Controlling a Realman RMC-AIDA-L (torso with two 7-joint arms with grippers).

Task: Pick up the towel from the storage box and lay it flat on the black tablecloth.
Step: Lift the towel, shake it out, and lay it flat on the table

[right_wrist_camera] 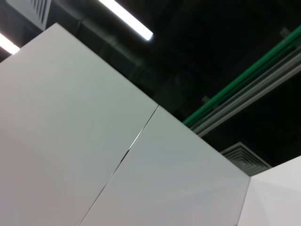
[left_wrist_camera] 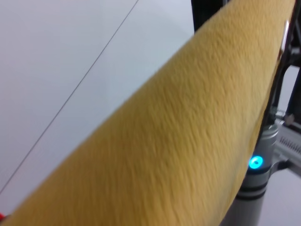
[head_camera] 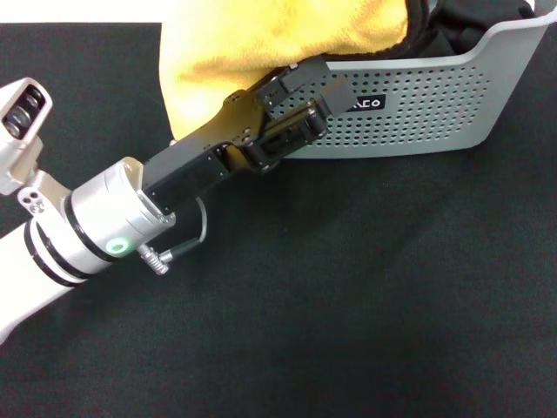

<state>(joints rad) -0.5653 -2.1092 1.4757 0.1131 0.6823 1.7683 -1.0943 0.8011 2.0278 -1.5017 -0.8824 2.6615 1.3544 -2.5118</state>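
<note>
1. Towel [head_camera: 261,52], head view: its yellow-orange side hangs raised at the upper edge of the picture, above the left end of the storage box [head_camera: 418,113]. It looks lifted clear of the box, so the pick-up seems largely done.
2. Same view: the left end effector [head_camera: 291,109] reaches in from the left at the box's near wall, under the yellow cloth. Its fingers are spread, not closed on the towel. The black tablecloth [head_camera: 348,305] lies bare in front of the box; spreading the towel flat on it remains.
3. Left wrist view: the towel [left_wrist_camera: 164,141] fills the frame as a broad yellow band, close to the camera. No fingers show.
4. Right wrist view: only wall panels and ceiling appear, so the right arm points upward and seems to be holding the towel up; its end effector is unseen.
</note>
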